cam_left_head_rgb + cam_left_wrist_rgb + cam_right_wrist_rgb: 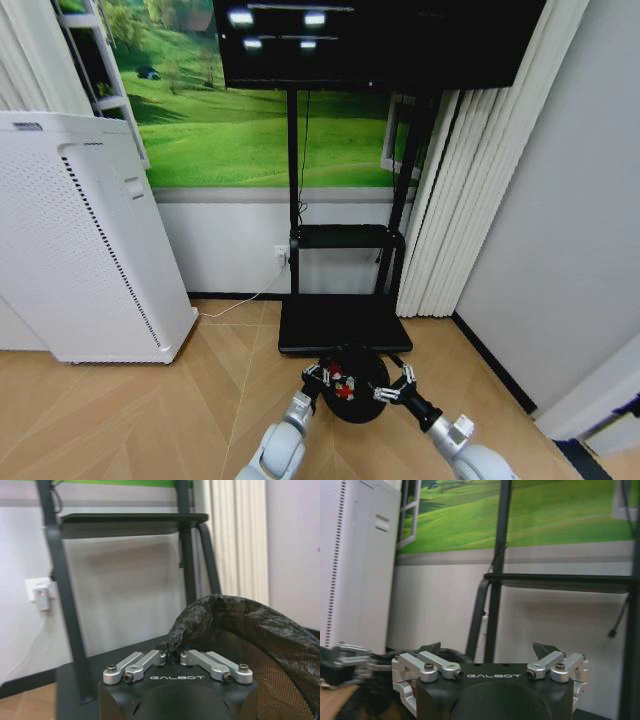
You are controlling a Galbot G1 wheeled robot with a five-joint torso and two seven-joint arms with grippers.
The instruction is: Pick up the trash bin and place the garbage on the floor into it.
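Note:
The trash bin [352,392], small, round and black with a crinkled black liner, hangs low in front of me between both arms. Red-and-white garbage [343,389] lies inside it. My left gripper [316,379] is shut on the bin's near-left rim; the left wrist view shows its fingers [150,658] pinching the liner edge of the bin [235,630]. My right gripper [396,392] stands open beside the bin's right rim, and the right wrist view shows its fingertips [434,648] spread wide with nothing between them.
A tall white perforated appliance [90,250] stands on the left. A black TV stand with a flat base [345,322] and a shelf [347,237] is straight ahead. White curtains [470,170] and a grey wall close the right. A wall socket [40,594] holds a plug.

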